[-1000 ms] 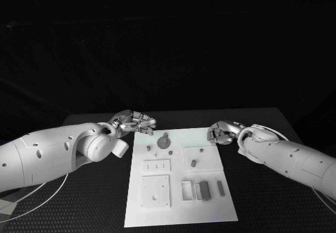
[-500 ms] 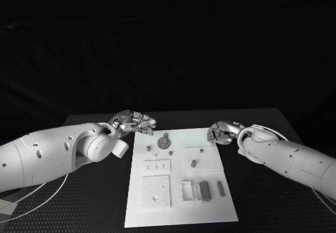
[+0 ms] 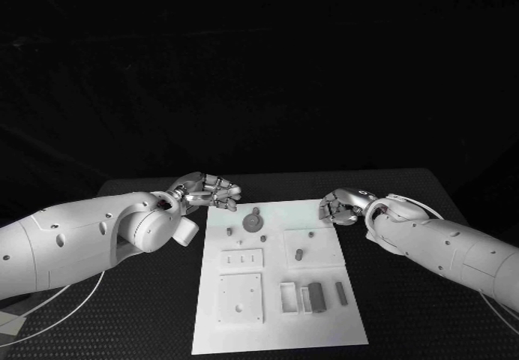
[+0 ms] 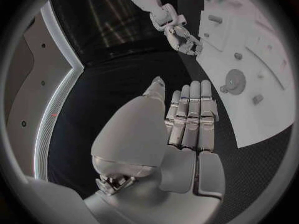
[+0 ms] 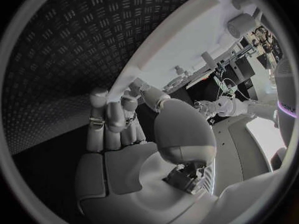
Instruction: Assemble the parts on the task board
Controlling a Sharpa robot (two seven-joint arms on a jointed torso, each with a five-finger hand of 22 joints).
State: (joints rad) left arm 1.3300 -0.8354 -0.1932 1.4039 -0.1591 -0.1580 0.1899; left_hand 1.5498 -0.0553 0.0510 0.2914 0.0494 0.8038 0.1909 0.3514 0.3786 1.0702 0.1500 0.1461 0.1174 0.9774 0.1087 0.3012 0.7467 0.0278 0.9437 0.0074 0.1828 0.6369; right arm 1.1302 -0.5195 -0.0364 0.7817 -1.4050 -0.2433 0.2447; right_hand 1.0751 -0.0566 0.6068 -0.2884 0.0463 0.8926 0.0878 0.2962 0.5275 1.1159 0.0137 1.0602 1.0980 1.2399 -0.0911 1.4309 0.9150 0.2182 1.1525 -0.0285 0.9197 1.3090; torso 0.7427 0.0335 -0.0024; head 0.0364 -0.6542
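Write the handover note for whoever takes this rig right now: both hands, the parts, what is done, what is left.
Left hand: holds nothing, fingers curled, just off the far left corner of the task board.
Right hand: holds nothing, fingers curled, at the board's far right edge.
Parts: the round disc part lies near the far end of the board; the long dark block and a thin bar lie toward the near end beside a pale open frame; several small pieces lie in between.
Done: neither hand has picked up a part.
Left: pick up the parts and assemble them.
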